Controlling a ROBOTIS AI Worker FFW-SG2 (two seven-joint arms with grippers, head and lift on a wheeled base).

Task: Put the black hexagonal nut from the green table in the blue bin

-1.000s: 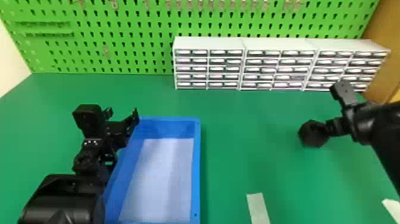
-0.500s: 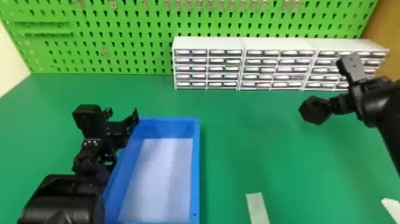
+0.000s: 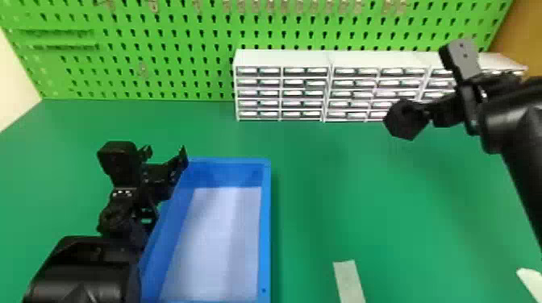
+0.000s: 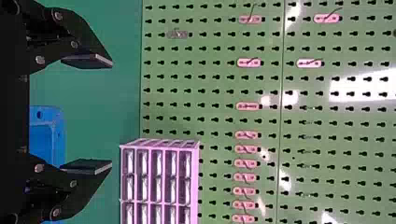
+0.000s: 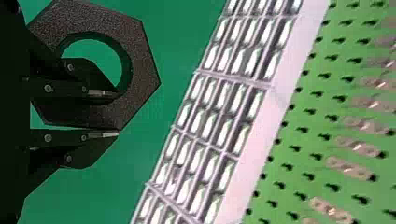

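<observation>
We see the black hexagonal nut [image 3: 398, 125] in the air over the far right part of the worktop [image 3: 314, 201], tilted, well apart from the bin's far right corner. Our right gripper [image 3: 429, 113] has it pinched by one side, one finger through the round hole and the other against the outer face, so the fingers stand only the ring's thickness apart. Our left gripper [image 3: 166, 152], spread wide and empty, is at the far left corner of the blue bin [image 3: 265, 225], its arm covering part of the left edge. White drawer cabinets [image 3: 282, 58] line the worktop's far edge towards the right corner, behind the nut; a pale strip [image 3: 349, 280] lies right of the bin. The worktop is plain, smooth green. Beyond it rises a bright green pegboard [image 3: 181, 40] with keyhole slots and metal hooks, between a cream wall [image 3: 12, 88] and a brown panel [image 3: 520, 36]. The nut's face looks grainy and dark, the bin smooth, with a whitish floor.
</observation>
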